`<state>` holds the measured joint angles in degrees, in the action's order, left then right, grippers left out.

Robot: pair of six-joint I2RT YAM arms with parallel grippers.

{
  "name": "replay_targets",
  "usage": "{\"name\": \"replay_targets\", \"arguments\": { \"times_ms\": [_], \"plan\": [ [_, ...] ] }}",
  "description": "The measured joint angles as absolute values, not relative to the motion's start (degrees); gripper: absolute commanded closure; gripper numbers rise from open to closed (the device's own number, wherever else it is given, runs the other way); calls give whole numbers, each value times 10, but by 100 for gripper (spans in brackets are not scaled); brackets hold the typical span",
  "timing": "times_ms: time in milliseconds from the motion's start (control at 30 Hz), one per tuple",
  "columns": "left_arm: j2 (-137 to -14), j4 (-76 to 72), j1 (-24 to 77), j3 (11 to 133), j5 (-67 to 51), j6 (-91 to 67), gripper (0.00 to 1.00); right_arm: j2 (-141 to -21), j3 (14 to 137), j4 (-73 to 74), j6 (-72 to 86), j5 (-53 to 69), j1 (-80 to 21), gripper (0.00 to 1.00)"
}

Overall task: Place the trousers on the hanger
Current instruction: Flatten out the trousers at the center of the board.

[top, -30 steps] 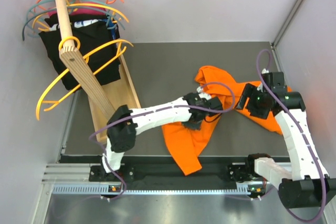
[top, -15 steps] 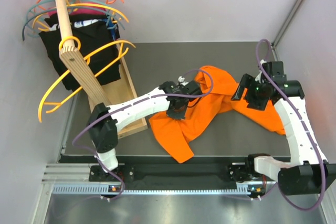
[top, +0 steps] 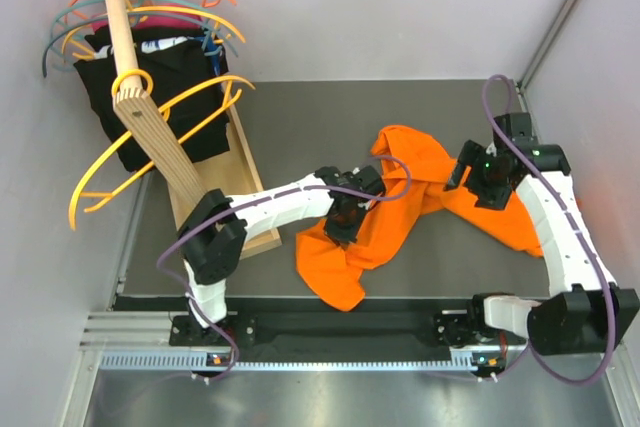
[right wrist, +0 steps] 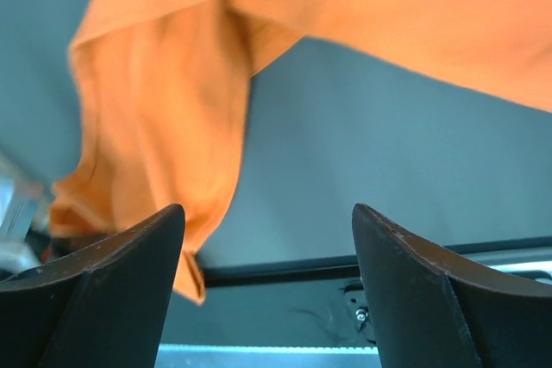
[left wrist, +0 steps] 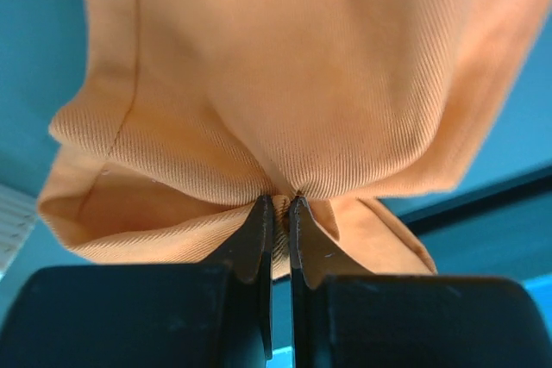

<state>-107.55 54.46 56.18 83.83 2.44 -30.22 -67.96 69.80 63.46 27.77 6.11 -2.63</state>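
the dark table (top: 300,117) carries the bright orange trousers (top: 385,232), crumpled across its middle and right. they lie well apart from the amber-yellow hanger (top: 132,80), which hangs by its ring on the wooden rack (top: 165,157) at the far left. the left gripper (top: 345,219) is clamped on a bunched fold of the trousers. the right gripper (top: 470,172) hovers by the cloth's right part, jaws apart, holding nothing.
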Motion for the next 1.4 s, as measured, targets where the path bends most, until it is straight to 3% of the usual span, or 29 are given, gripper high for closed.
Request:
{"name": "replay_targets", "arguments": {
  "times_ms": [367, 767, 867, 1067, 1233, 1400],
  "plan": [
    [-940, 517, 564, 762, -95, -258, 100, -811, 676, 526, 377, 49, 127, 22],
    [-914, 505, 564, 733, -90, -254, 100, -893, 713, 462, 384, 123, 112, 20],
    [-931, 489, 564, 711, -89, -254, 95, -892, 704, 449, 379, 133, 96, 20],
    [-983, 481, 564, 707, -79, -258, 68, -876, 660, 444, 356, 136, 91, 20],
    [-982, 482, 564, 706, -72, -265, 62, -847, 644, 445, 338, 136, 91, 20],
    [-980, 482, 564, 706, -67, -277, 65, -832, 636, 445, 325, 137, 91, 20]
  ]
}}
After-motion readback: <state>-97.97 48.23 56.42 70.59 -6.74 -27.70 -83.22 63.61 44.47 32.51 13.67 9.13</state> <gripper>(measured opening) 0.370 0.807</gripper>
